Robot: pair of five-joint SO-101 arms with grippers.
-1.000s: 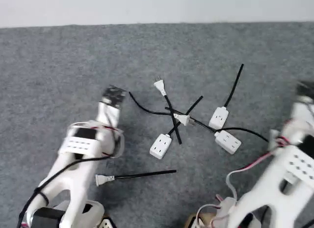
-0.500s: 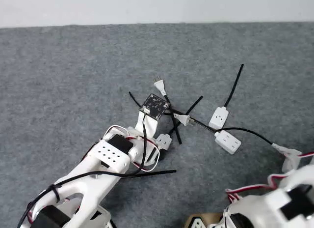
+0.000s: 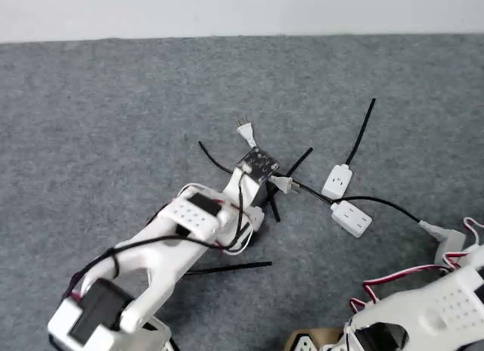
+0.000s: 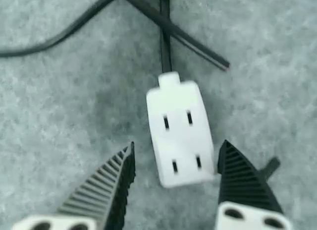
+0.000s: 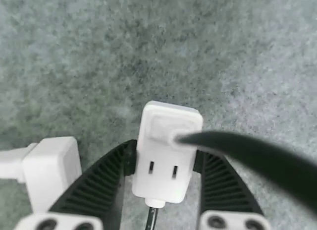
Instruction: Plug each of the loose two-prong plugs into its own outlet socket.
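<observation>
My left gripper [image 4: 177,146] is open, its black fingers [image 4: 116,178] on either side of a white outlet socket [image 4: 181,136] lying flat on the grey carpet. In the high view this arm [image 3: 200,218] reaches to the table's middle and hides most of that socket [image 3: 255,217]. My right gripper [image 5: 164,158] is partly open around another white socket [image 5: 166,145], with a white block [image 5: 49,163] beside it. Two loose plugs [image 3: 243,129] [image 3: 281,184] lie among crossed black cords. Two more sockets [image 3: 336,181] [image 3: 352,217] lie to their right.
The right arm [image 3: 431,313] sits at the front right corner, where a black cord [image 3: 386,203] ends in a white piece [image 3: 448,243]. A straight cord [image 3: 234,268] lies near the front. Another cord [image 3: 363,132] runs toward the back. Grey carpet [image 3: 113,109] is bare at left.
The left arm swung from the left side to the middle and came down over the socket. The right arm pulled back toward the front right corner.
</observation>
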